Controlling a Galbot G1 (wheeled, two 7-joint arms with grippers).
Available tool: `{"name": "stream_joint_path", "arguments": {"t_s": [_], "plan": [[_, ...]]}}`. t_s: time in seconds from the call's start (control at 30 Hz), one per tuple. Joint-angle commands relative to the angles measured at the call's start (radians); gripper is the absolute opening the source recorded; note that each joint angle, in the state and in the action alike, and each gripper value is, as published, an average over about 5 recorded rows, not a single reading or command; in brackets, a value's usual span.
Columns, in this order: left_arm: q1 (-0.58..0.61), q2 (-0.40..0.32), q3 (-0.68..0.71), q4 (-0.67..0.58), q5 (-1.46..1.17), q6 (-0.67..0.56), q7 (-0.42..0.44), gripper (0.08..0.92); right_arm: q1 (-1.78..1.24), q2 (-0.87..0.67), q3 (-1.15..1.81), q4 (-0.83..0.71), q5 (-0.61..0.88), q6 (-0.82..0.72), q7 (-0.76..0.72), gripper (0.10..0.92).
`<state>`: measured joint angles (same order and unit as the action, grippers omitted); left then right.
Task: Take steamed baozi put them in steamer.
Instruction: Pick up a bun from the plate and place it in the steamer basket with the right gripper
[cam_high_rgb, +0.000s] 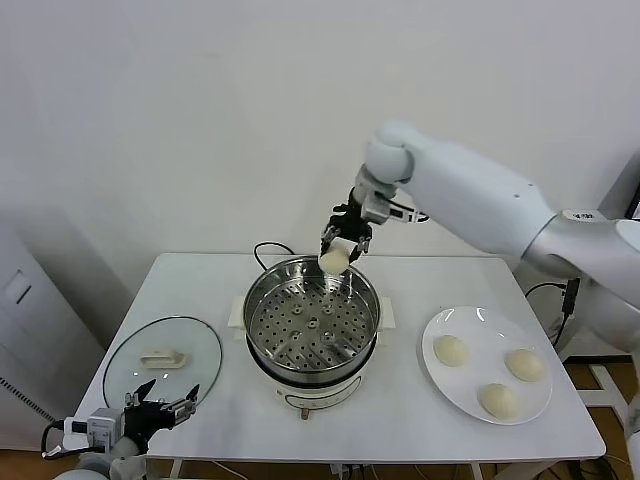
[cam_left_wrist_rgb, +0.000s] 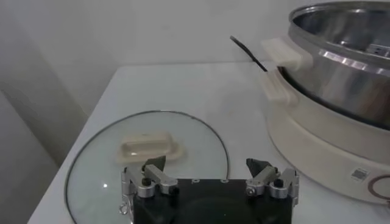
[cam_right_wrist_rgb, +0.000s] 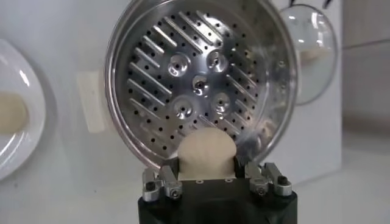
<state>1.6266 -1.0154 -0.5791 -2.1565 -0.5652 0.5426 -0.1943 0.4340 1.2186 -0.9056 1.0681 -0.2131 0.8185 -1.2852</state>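
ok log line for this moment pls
right gripper: shut on pale round baozi, above far rim of shiny steel steamer, tray bare | white plate: three buns | left gripper: open, parked by glass lid

A staged test room, not a kitchen: bare white wall (cam_high_rgb: 200, 120) behind a plain white table (cam_high_rgb: 200, 290).

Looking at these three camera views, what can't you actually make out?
- Held baozi: underside hidden by the right gripper in its wrist view.
- Steamer: far side cut off by the left wrist view's edge.
- Plate: mostly cut off in the right wrist view.
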Motion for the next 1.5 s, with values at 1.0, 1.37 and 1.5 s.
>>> {"name": "stream_joint_path", "arguments": {"t_s": [1.0, 1.37, 1.5], "plan": [[0.014, -0.006, 0.002, -0.001, 0.003, -0.003, 0.002, 0.823, -0.217, 0.144, 0.14, -0.081, -0.324, 0.054, 0.037, 0.701], [0.032, -0.02, -0.004, -0.007, 0.018, -0.006, 0.004, 0.823, 0.034, -0.012, -0.037, -0.049, 0.125, 0.001, 0.029, 0.822], [0.041, -0.017, -0.011, -0.011, 0.018, -0.01, 0.006, 0.823, 0.153, -0.123, -0.152, -0.054, 0.308, -0.175, 0.003, 0.823]]}}
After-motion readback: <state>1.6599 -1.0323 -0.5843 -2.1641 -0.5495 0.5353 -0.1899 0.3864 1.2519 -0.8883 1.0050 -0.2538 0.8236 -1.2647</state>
